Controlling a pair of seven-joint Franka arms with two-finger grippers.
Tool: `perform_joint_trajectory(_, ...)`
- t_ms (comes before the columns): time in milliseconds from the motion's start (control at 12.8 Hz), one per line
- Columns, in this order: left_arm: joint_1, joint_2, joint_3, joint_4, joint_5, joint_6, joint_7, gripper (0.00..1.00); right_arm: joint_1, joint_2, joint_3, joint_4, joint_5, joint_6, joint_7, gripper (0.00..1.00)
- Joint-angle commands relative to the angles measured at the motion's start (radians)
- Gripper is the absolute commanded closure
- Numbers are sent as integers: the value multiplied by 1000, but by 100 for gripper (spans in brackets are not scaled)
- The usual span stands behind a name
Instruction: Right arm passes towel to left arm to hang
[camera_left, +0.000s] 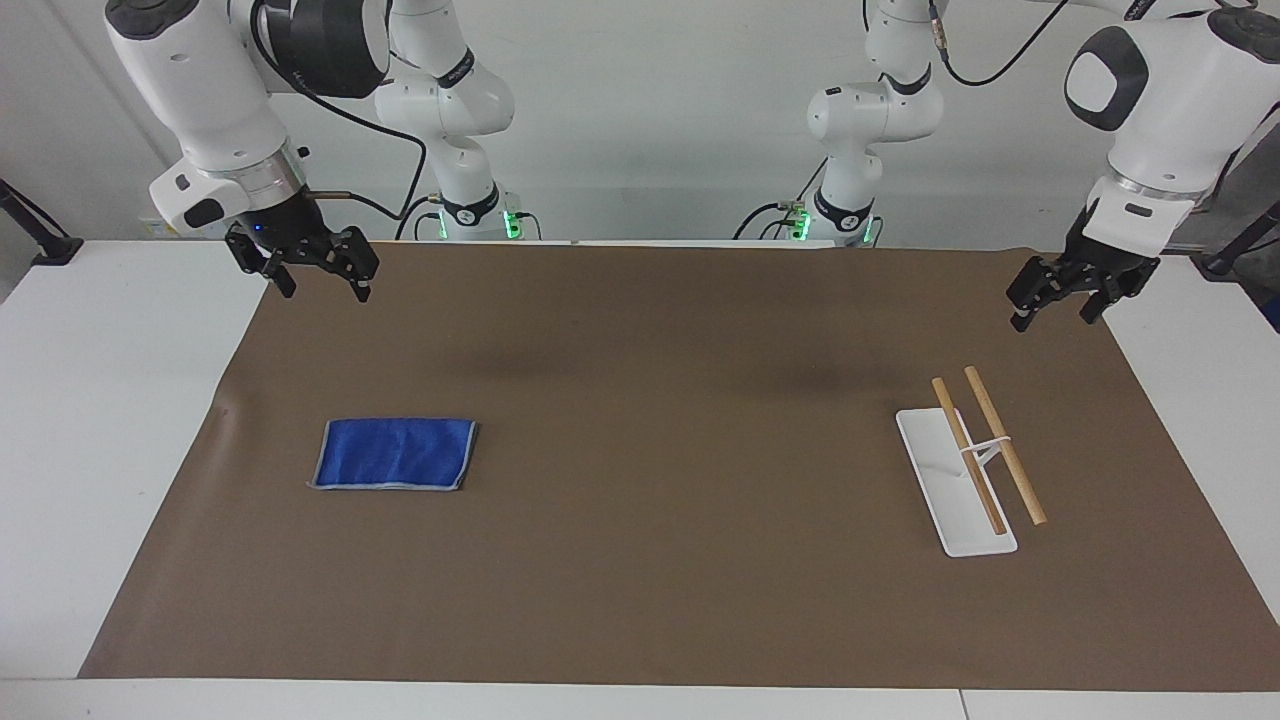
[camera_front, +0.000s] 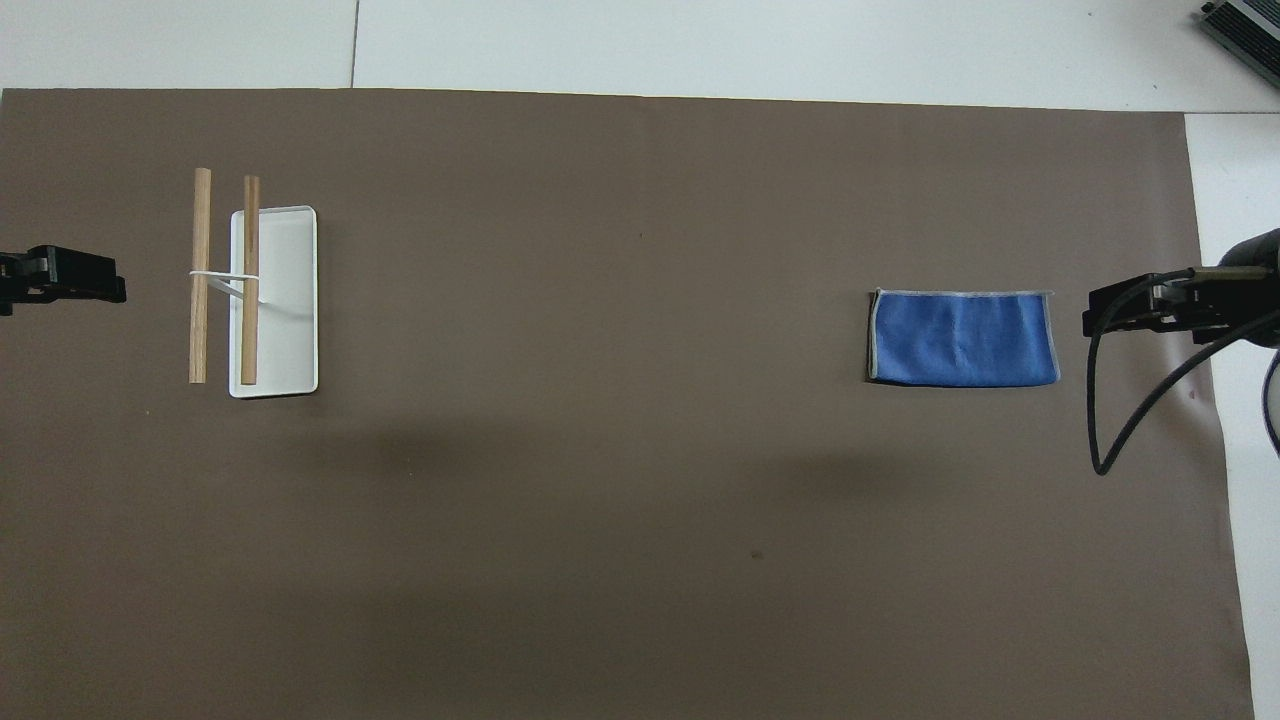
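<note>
The towel, a blue cloth with pale edging, lies flat on the brown mat toward the right arm's end of the table. Nothing touches it. My right gripper, with a small blue light at its base, hangs open and empty in the air over the mat's edge, apart from the towel. My left gripper hangs open and empty over the mat's edge at the left arm's end, above and beside the rack.
A rack with a white base and two wooden bars stands toward the left arm's end. The brown mat covers most of the white table. A black cable loops off the right wrist.
</note>
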Motion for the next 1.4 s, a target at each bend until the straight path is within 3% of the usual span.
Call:
perform_joint_trajectory(0, 12, -30, -3, -34, -13, 10, 9, 0, -7, -16, 1, -16, 20, 1, -20, 0)
perform_joint_trajectory(778, 12, -30, -3, -34, -13, 10, 9, 0, -15, -19, 1, -28, 20, 17, -17, 0)
perform_joint_trajectory(1323, 12, -30, -3, -34, -13, 10, 9, 0, -18, -25, -1, -144, 20, 197, -28, 0)
